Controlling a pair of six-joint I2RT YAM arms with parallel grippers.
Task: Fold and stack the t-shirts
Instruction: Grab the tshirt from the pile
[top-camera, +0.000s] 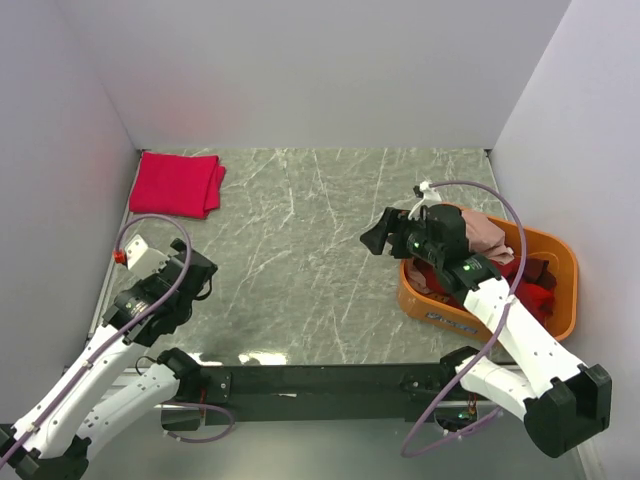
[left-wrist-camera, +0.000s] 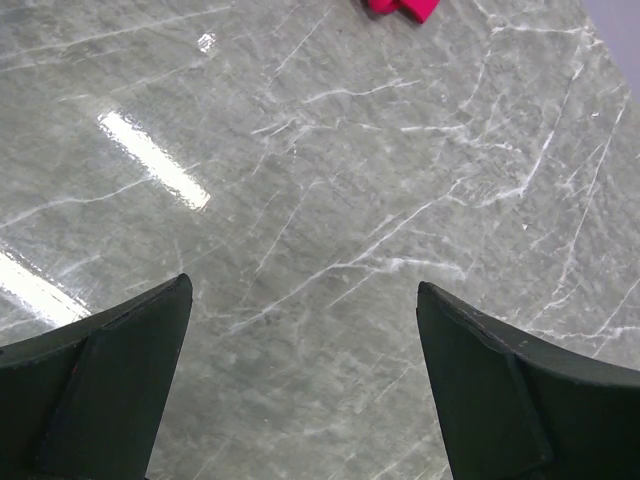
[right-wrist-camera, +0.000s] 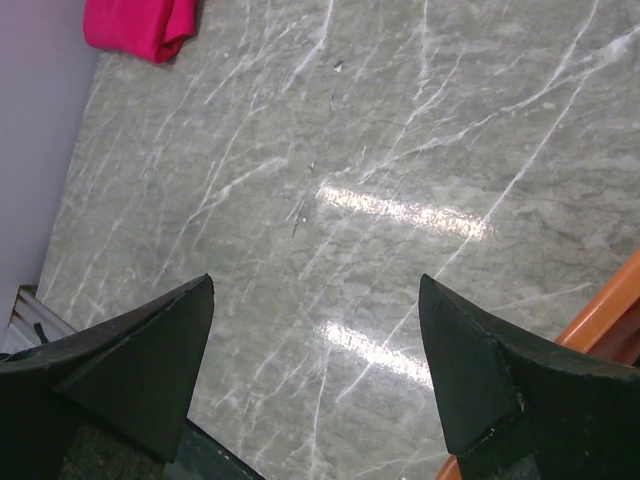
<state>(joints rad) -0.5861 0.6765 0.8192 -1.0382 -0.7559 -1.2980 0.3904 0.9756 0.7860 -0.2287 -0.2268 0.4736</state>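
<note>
grey marbled table (top-camera: 320, 260), pale walls (top-camera: 320, 70) around. a folded crimson-pink t-shirt (top-camera: 175, 184) lies upper left. the orange tub (top-camera: 432, 302) at right holds a dusty-pink shirt (top-camera: 487, 232) and dark red shirts (top-camera: 535, 298). left gripper (left-wrist-camera: 303, 290) and right gripper (right-wrist-camera: 315, 285) gape wide, empty.

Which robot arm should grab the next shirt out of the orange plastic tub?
Probably the right. Its open right gripper hovers by the orange plastic tub, beside the rumpled dusty-pink shirt; the open left gripper sits far across the grey marble table.
</note>
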